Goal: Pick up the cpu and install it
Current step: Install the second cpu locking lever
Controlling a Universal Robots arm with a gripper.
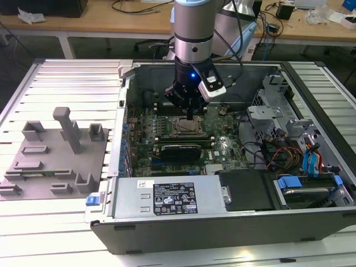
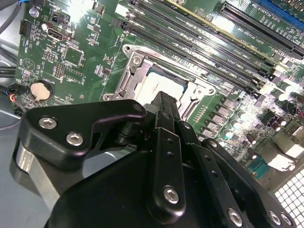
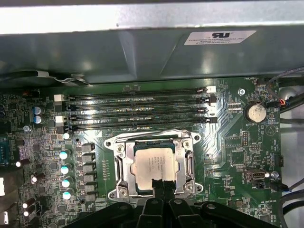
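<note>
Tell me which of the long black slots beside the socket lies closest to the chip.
The slot running right along the socket frame, in the first wrist view. The other three lie farther from the chip, toward the metal case wall.

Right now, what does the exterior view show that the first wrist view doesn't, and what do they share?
Exterior view alone: the whole open computer case, the grey fixture blocks on the slatted table towards that view's left, and the arm reaching down over the board. First wrist view alone: the cpu seated in the metal-framed socket, and a coin cell battery. Both: the green motherboard, the socket, and the hand at it.
</note>
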